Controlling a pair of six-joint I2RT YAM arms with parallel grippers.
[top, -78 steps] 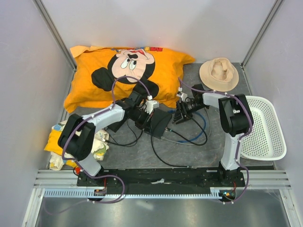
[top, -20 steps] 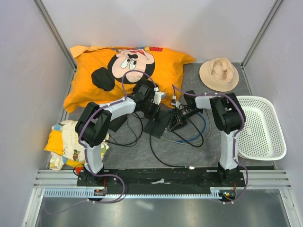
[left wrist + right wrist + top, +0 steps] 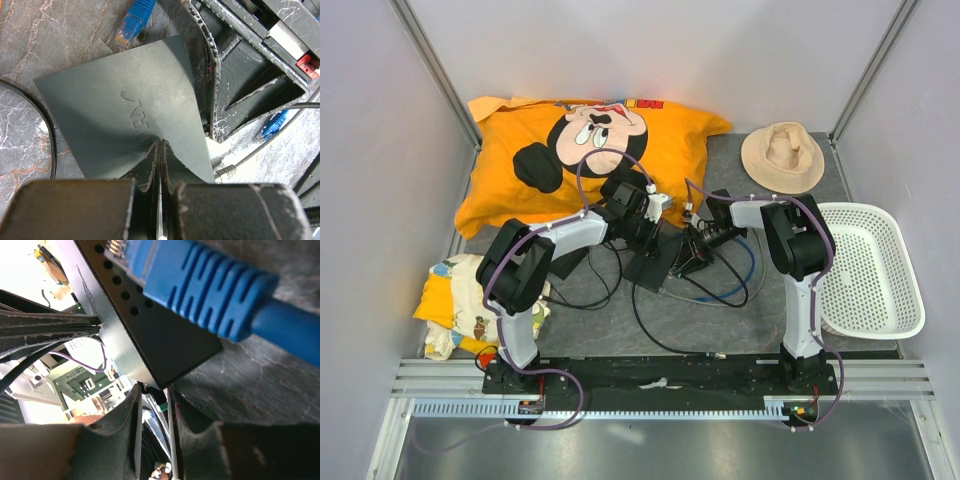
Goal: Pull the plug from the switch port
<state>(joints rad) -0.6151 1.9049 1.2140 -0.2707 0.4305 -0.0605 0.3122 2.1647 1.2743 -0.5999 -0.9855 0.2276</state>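
left gripper, fingers together, presses down on the switch lying between both grippers. right gripper hugs its corner, grip impossible to tell. a blue plug sits unplugged. if the press slips, the switch drags.

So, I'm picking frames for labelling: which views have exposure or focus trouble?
Right wrist: the upper left is blown out white, and the blue plug fills the top, slightly soft. Left wrist: the switch is sharp, while the left gripper blurs toward its base. Top external: even light, soft shadows.
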